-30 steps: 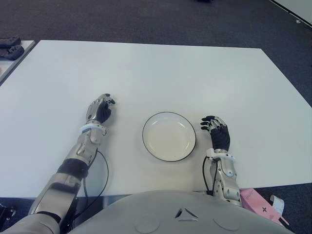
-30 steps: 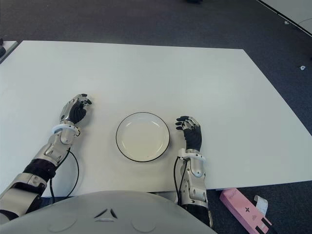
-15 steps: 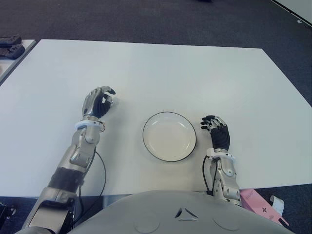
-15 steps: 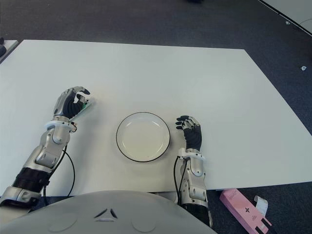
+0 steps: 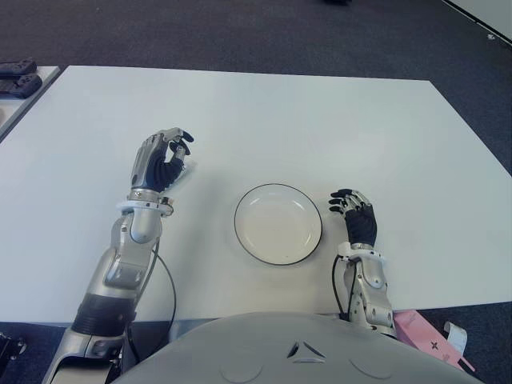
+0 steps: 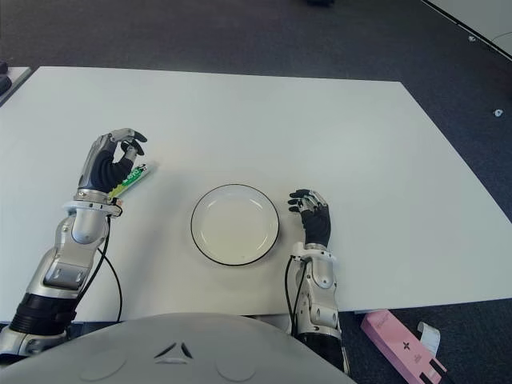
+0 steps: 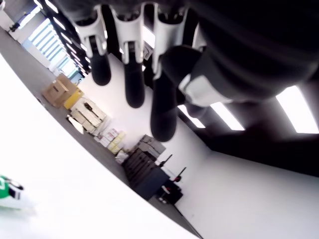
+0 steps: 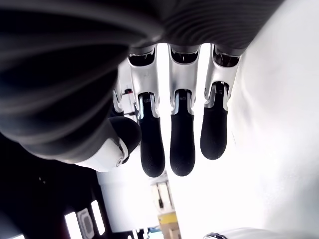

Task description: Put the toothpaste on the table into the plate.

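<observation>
Small green-and-white toothpaste tube point(image 6: 133, 179) on the white rectangular table point(image 6: 240, 112), left of the round white black-rimmed plate point(image 6: 234, 224); largely hidden behind the left hand point(image 6: 110, 164) in the left eye view. The left hand shows raised over the tube's near end, fingers loosely curled and holding nothing; contact cannot be determined. The right hand point(image 6: 312, 218) shows just right of the plate, fingers relaxed, empty. A pink box point(image 6: 400, 346), partly cut off, lies on the dark floor.

Silver-jointed arms, black-palmed left hand point(image 5: 160, 164) and right hand point(image 5: 358, 218), trailing black cables.
</observation>
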Available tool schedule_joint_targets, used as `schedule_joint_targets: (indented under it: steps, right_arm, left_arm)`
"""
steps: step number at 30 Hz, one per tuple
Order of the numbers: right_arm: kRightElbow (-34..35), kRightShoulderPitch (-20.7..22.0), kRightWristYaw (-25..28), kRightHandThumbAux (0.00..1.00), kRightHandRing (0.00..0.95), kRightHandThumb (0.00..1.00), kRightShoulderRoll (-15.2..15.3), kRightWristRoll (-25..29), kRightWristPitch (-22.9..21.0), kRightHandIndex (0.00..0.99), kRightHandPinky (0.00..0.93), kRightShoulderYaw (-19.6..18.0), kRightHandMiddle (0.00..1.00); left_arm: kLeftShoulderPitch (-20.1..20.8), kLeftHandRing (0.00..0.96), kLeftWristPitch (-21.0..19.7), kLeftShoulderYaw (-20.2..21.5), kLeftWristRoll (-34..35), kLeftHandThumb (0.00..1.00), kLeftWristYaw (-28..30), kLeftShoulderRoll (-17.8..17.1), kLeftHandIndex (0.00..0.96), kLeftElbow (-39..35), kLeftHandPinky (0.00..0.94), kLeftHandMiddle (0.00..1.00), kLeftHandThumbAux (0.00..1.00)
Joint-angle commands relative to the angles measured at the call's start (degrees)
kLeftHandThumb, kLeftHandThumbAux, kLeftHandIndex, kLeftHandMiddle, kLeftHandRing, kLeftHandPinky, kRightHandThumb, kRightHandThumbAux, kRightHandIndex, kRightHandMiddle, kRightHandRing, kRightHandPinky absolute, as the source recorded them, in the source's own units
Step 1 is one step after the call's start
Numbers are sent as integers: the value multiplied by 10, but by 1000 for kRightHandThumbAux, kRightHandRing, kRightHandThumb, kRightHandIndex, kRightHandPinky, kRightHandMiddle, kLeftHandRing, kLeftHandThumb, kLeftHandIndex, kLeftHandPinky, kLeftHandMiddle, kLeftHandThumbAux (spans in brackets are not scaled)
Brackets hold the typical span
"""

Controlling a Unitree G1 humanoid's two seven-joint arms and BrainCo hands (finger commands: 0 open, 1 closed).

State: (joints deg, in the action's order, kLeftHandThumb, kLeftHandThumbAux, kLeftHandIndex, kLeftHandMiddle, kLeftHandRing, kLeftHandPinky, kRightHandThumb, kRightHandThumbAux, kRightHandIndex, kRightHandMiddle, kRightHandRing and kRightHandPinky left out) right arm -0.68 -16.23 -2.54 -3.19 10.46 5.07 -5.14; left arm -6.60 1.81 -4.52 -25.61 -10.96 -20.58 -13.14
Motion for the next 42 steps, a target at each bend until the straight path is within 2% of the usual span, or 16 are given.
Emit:
schedule_joint_targets:
  steps: [1,7,15,19,22,26,28,30,31,33,34,35,36,39,42]
  right_arm:
    - [-26,-4,-4,722,494,708,-17,3,-21,428,503,1,491]
    - [-30,-3,0,722,494,708,-15,2,-15,428,505,2,492]
    - [-34,-1,0,722,495,708,-14,0,-13,428,504,2,493]
    - [-36,1,-2,722,495,707,-14,-2,-13,428,503,3,493]
    - [-35,1,-3,722,496,708,-15,-2,-13,428,505,3,494]
    - [-35,1,-3,722,496,708,-15,-2,-13,428,502,3,494]
    - [-33,0,-4,722,494,708,-15,-2,-15,428,500,4,493]
    - [-32,0,-5,722,492,708,-15,-2,-16,428,498,4,492]
    - [-32,-1,-5,722,491,707,-15,-2,-16,427,498,4,490]
    - [-32,-1,-5,723,489,707,-15,-2,-15,427,498,4,489]
    - [-32,-1,-4,723,489,707,-15,-2,-14,427,498,4,488]
    - [-32,-2,-4,723,489,707,-15,-2,-14,427,498,4,488]
    - [-33,-2,-3,723,488,707,-14,-2,-12,426,498,4,487]
    - [-35,-3,-1,723,488,707,-14,-1,-8,427,497,4,486]
    - [-35,-3,-1,723,488,707,-14,0,-8,427,498,3,485]
  left_arm:
    - [-7,852,8,-1,11,855,26,10,410,-28,810,565,659]
    - [-14,851,9,-4,26,856,59,16,411,-68,799,565,659]
    - [-13,836,-10,-12,28,857,107,23,411,-120,771,563,660]
    - [-8,821,-11,-16,8,858,129,10,415,-121,741,570,658]
    - [14,788,12,-19,-34,856,120,-16,414,-47,687,577,657]
    - [34,677,30,-22,-68,846,111,-37,402,16,581,549,660]
    - [46,613,4,-29,-110,841,124,-57,397,42,527,529,663]
    - [54,545,-34,-37,-152,767,140,-67,416,49,477,536,675]
    - [57,519,-51,-40,-168,711,146,-68,408,49,463,524,550]
    - [70,485,-108,-52,-211,649,171,-68,382,56,442,502,428]
    - [73,469,-123,-56,-222,622,178,-67,367,57,431,491,379]
    - [74,463,-134,-58,-228,612,182,-66,361,56,427,487,362]
    - [86,455,-164,-67,-248,598,203,-64,354,65,422,481,337]
    - [114,368,-232,-89,-294,541,246,-62,276,94,327,409,276]
    - [131,296,-264,-101,-313,504,262,-62,206,120,255,340,248]
